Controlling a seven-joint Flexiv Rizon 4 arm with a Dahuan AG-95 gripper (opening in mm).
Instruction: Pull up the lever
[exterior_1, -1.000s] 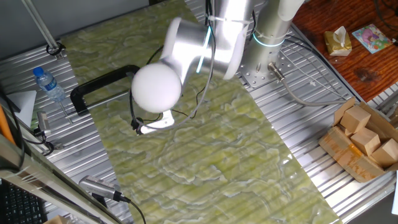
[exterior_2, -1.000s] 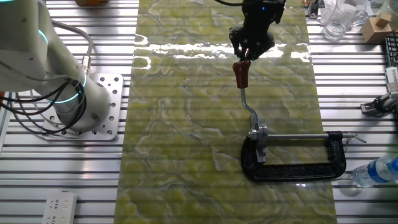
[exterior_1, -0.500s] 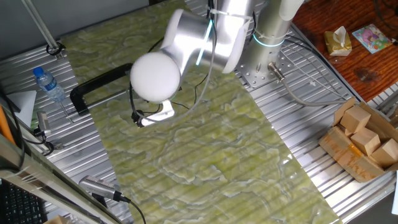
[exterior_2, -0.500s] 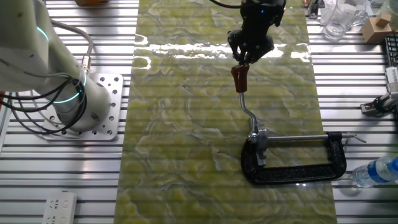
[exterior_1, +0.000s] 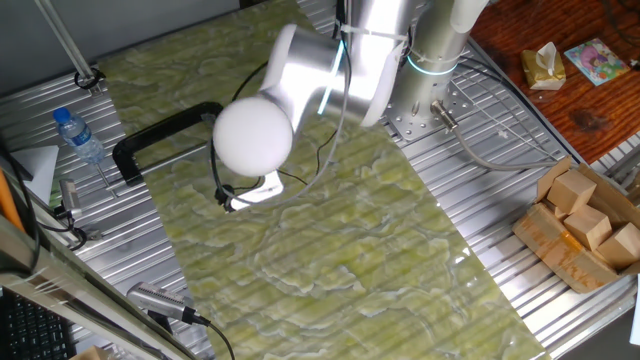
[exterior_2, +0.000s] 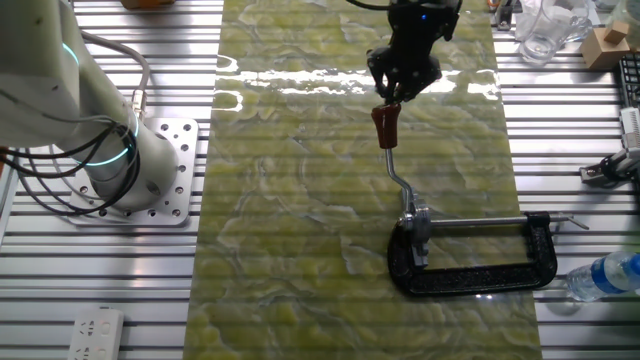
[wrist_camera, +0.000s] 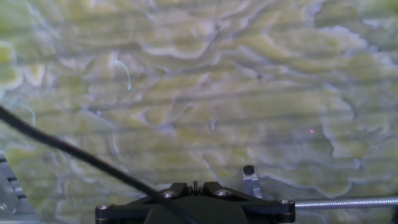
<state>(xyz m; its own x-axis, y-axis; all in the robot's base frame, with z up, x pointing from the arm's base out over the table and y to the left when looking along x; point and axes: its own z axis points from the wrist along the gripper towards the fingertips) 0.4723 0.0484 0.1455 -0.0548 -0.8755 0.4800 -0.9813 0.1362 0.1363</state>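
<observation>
The lever (exterior_2: 393, 165) is a thin silver rod with a red-brown cap (exterior_2: 386, 122). It rises at a slant from its small metal base (exterior_2: 415, 222) on the black C-shaped clamp (exterior_2: 470, 275). My gripper (exterior_2: 397, 92) sits at the top of the cap, jaws close together, shut on it. In the hand view the gripper (wrist_camera: 194, 185) shows only as a black edge at the bottom, with the base (wrist_camera: 250, 180) and the screw rod (wrist_camera: 348, 202) beyond it; the cap is hidden. In one fixed view my arm (exterior_1: 290, 90) hides the lever; the clamp (exterior_1: 160, 135) shows behind it.
A water bottle (exterior_2: 605, 272) lies right of the clamp and also shows in one fixed view (exterior_1: 78, 135). The robot's base (exterior_2: 150, 170) stands left of the green mat. A box of wooden blocks (exterior_1: 585, 225) sits at the right. Glassware (exterior_2: 545, 30) stands at the far corner.
The cap and gripper shifted slightly between one second and half a second ago. In one fixed view the arm swung a little left and came back. The lever stays raised.
</observation>
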